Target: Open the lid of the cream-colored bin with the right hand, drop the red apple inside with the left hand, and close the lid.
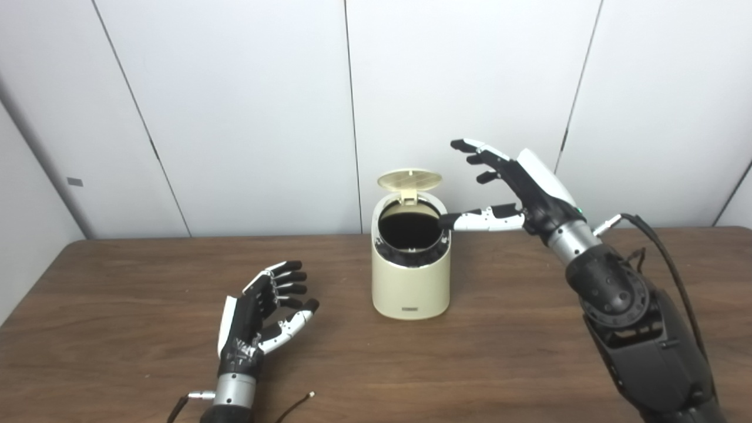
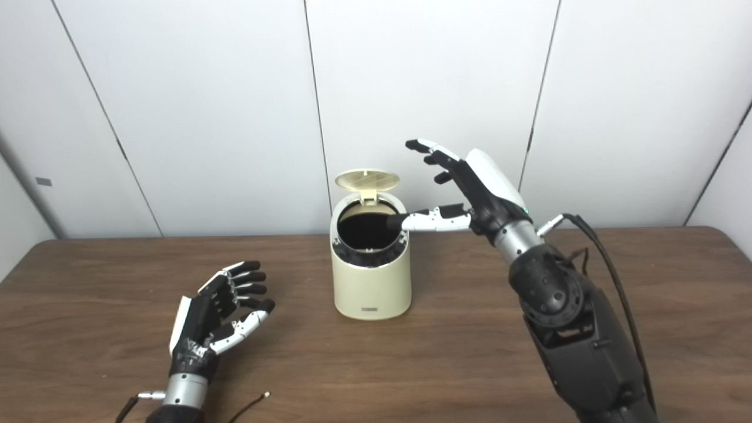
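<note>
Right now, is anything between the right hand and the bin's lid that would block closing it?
Nothing visible does. The lid stands open behind the bin mouth; the right hand hovers open just right of it, thumb at the rim. No apple shows; left hand is empty.

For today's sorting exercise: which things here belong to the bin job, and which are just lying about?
Belong to the job: cream bin, its raised lid, right hand, left hand. No apple shows.

Lying about: loose cable, table.
</note>
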### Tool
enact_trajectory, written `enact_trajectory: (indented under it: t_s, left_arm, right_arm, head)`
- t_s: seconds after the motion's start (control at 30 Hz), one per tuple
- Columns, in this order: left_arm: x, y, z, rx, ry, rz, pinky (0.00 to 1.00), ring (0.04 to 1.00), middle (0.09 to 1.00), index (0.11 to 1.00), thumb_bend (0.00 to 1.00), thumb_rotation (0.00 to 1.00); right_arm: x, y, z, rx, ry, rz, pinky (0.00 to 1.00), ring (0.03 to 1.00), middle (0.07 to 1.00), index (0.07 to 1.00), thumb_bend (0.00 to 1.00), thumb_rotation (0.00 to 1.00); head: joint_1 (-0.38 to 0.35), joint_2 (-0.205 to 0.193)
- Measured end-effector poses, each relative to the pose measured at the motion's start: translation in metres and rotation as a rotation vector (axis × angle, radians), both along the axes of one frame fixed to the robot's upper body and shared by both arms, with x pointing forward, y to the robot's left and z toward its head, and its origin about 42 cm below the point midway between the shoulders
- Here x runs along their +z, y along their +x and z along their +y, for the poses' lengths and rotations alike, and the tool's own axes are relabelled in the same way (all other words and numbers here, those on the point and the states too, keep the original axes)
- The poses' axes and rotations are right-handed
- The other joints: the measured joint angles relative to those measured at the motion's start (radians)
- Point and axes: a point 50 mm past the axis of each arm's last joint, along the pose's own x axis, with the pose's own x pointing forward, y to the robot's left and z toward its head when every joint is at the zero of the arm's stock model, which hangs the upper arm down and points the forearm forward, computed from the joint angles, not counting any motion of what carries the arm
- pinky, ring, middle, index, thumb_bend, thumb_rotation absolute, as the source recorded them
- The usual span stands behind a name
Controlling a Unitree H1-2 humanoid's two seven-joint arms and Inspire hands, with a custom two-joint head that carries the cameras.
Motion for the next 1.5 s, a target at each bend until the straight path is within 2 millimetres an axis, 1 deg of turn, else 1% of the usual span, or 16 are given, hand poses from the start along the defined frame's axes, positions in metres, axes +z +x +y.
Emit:
enact_trajectory:
  t_s: [0.1, 0.2, 0.27, 0.4, 0.53, 0.63, 0.77, 0.93, 1.0, 1.07, 1.2, 1.27, 1.4, 1.5]
  left_arm:
    - [0.0, 0.0, -0.001, -0.012, 0.001, 0.0, 0.56, 0.646, 0.692, 0.731, 0.56, 0.0]
    - [0.0, 0.0, -0.001, -0.015, 0.003, -0.003, 0.55, 0.645, 0.694, 0.728, 0.56, 0.0]
    - [0.0, 0.001, -0.001, -0.015, 0.003, -0.004, 0.54, 0.641, 0.692, 0.727, 0.56, 0.0]
    - [0.0, 0.001, -0.002, -0.016, 0.004, -0.004, 0.57, 0.647, 0.69, 0.726, 0.55, 0.0]
    - [0.0, 0.001, -0.002, -0.018, 0.004, -0.004, 0.58, 0.653, 0.69, 0.727, 0.57, 0.0]
    - [0.0, 0.001, -0.002, -0.021, 0.005, -0.004, 0.59, 0.657, 0.691, 0.726, 0.58, 0.0]
    - [0.0, 0.001, -0.002, -0.022, 0.006, -0.004, 0.59, 0.665, 0.695, 0.733, 0.59, 0.0]
    - [0.0, 0.001, -0.003, -0.023, 0.008, -0.004, 0.58, 0.661, 0.693, 0.733, 0.59, 0.0]
    - [0.0, 0.001, -0.003, -0.023, 0.011, -0.004, 0.58, 0.661, 0.693, 0.735, 0.59, 0.0]
    - [0.001, 0.001, -0.003, -0.023, 0.014, -0.005, 0.58, 0.661, 0.693, 0.736, 0.59, 0.0]
    - [0.001, 0.001, -0.002, -0.02, 0.013, -0.005, 0.59, 0.66, 0.69, 0.73, 0.59, 0.0]
    - [0.001, 0.001, -0.002, -0.019, 0.013, -0.005, 0.59, 0.662, 0.692, 0.73, 0.59, 0.0]
    - [0.001, 0.001, -0.002, -0.019, 0.014, -0.006, 0.57, 0.656, 0.693, 0.733, 0.6, 0.0]
    - [0.001, 0.001, -0.003, -0.018, 0.016, -0.006, 0.58, 0.655, 0.689, 0.734, 0.6, 0.0]
  right_arm:
    - [0.007, 0.007, 0.006, 0.012, -0.028, 0.023, 0.75, 0.895, 0.923, 0.896, 0.74, 0.51]
    - [0.007, 0.01, 0.015, 0.032, -0.104, 0.05, 0.8, 0.92, 0.925, 0.896, 0.73, 0.54]
    - [0.008, 0.012, 0.021, 0.039, -0.147, 0.063, 0.8, 0.926, 0.921, 0.889, 0.73, 0.54]
    - [0.011, 0.016, 0.031, 0.045, -0.21, 0.079, 0.81, 0.939, 0.905, 0.87, 0.72, 0.52]
    - [0.014, 0.017, 0.037, 0.051, -0.237, 0.073, 0.8, 0.93, 0.881, 0.839, 0.74, 0.51]
    - [0.013, 0.018, 0.039, 0.058, -0.246, 0.077, 0.81, 0.936, 0.857, 0.814, 0.75, 0.49]
    - [0.011, 0.017, 0.041, 0.074, -0.264, 0.078, 0.83, 0.936, 0.826, 0.776, 0.75, 0.47]
    - [0.01, 0.012, 0.04, 0.111, -0.288, 0.043, 0.85, 0.946, 0.806, 0.758, 0.73, 0.47]
    - [0.009, 0.01, 0.038, 0.122, -0.314, 0.017, 0.81, 0.928, 0.78, 0.746, 0.73, 0.47]
    - [0.008, 0.004, 0.034, 0.143, -0.362, -0.035, 0.8, 0.918, 0.762, 0.739, 0.73, 0.48]
    - [0.003, -0.005, 0.026, 0.159, -0.403, -0.087, 0.81, 0.917, 0.753, 0.738, 0.74, 0.48]
    - [0.002, -0.011, 0.026, 0.165, -0.416, -0.108, 0.82, 0.915, 0.75, 0.739, 0.74, 0.49]
    - [0.002, -0.019, 0.028, 0.18, -0.46, -0.16, 0.9, 0.91, 0.738, 0.736, 0.73, 0.5]
    - [0.002, -0.026, 0.03, 0.187, -0.512, -0.198, 0.93, 0.91, 0.735, 0.741, 0.73, 0.51]
  head:
    - [0.0, 0.0]
    - [0.0, -0.002]
    - [0.002, -0.003]
    - [0.002, -0.002]
    - [0.003, 0.0]
    - [0.006, 0.003]
    - [0.009, 0.006]
    - [0.011, 0.006]
    - [0.015, 0.009]
    - [0.015, 0.009]
    - [0.014, 0.015]
    - [0.014, 0.015]
    - [0.02, 0.023]
    - [0.021, 0.028]
